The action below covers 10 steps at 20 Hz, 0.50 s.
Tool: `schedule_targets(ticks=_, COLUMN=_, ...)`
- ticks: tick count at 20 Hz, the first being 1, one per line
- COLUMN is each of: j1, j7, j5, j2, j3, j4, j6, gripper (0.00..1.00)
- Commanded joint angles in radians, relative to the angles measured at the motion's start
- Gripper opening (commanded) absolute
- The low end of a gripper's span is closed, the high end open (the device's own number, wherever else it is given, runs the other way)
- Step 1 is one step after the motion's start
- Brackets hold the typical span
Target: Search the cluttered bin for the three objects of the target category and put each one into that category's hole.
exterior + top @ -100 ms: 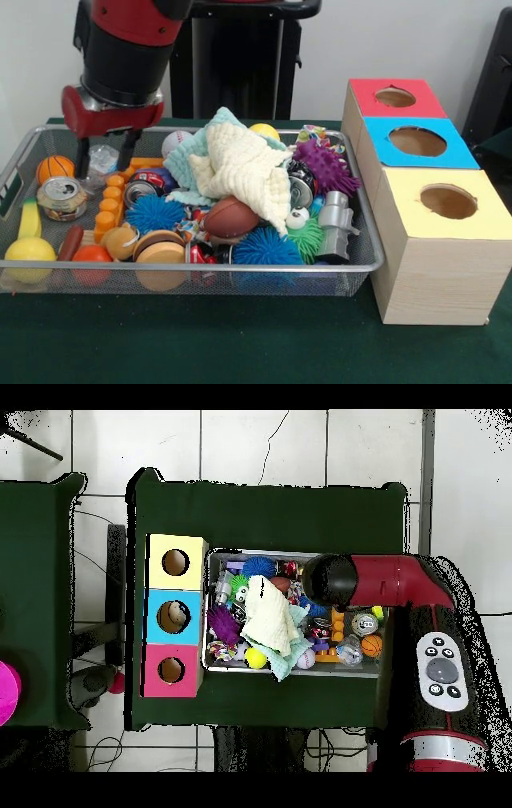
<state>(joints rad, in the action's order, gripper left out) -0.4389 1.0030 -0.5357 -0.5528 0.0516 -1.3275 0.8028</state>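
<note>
My gripper hangs open over the far left corner of the wire mesh bin, its black fingers spread wide. A clear crumpled plastic piece shows between them; contact cannot be told. Nearby lie a small basketball, a soda can and a row of orange blocks. A cream cloth covers the middle of the heap, with a brown football at its edge. Three boxes with holes stand beside the bin: red, blue, yellow. In the overhead view the arm hides the gripper.
The bin also holds blue spiky balls, a purple spiky ball, a baseball, a lemon, a burger and a grey figure. From above, the boxes line the bin's left side.
</note>
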Motion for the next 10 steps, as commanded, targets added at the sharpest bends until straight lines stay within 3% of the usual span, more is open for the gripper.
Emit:
schedule_targets(ticks=1, j1=-0.029, j7=-0.009, j5=-0.069, j2=0.091, j3=0.006, j4=0.002, j6=0.030, gripper=1.00)
schedule_targets(ticks=10, j1=0.003, j7=0.054, j5=0.000, j2=0.103, j3=-0.034, j4=0.005, j6=0.225, gripper=1.00)
